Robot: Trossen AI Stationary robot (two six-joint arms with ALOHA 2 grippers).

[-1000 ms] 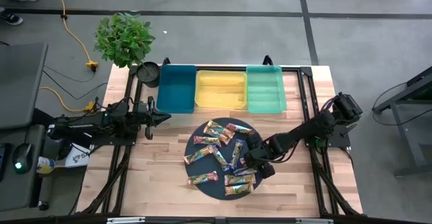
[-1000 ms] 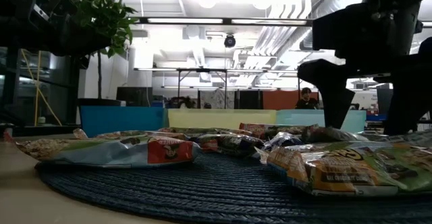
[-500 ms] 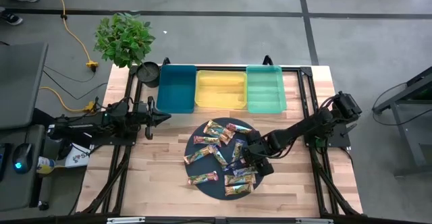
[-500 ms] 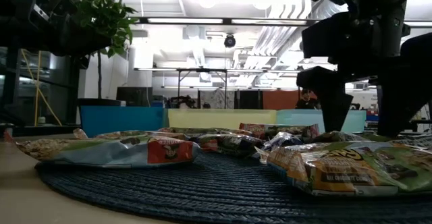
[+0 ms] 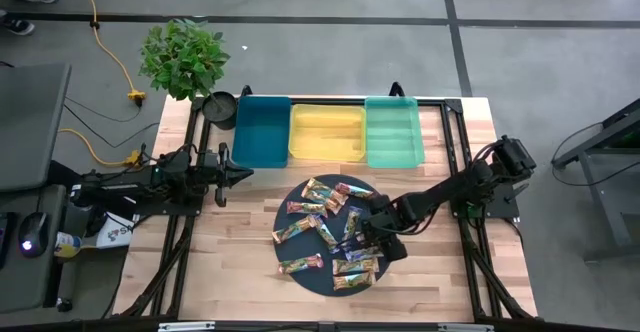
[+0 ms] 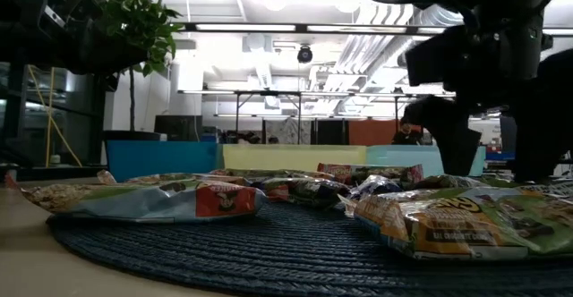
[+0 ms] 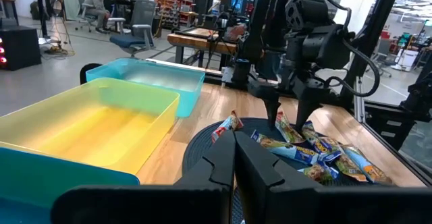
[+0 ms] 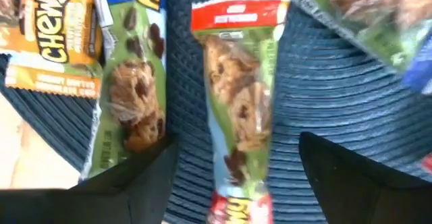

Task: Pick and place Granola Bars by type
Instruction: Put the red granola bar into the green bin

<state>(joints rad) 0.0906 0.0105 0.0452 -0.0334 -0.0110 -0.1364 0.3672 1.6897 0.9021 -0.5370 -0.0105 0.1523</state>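
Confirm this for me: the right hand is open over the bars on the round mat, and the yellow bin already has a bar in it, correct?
Not quite. The yellow bin holds no bar, as the high view shows. The right hand is indeed open over the bars on the round mat.

high view looks straight down on the whole table point(image 5: 250, 222). low view sits at tabletop height, facing the room. left wrist view looks forward, right wrist view looks down, close. all share the round mat point(image 5: 300, 247).
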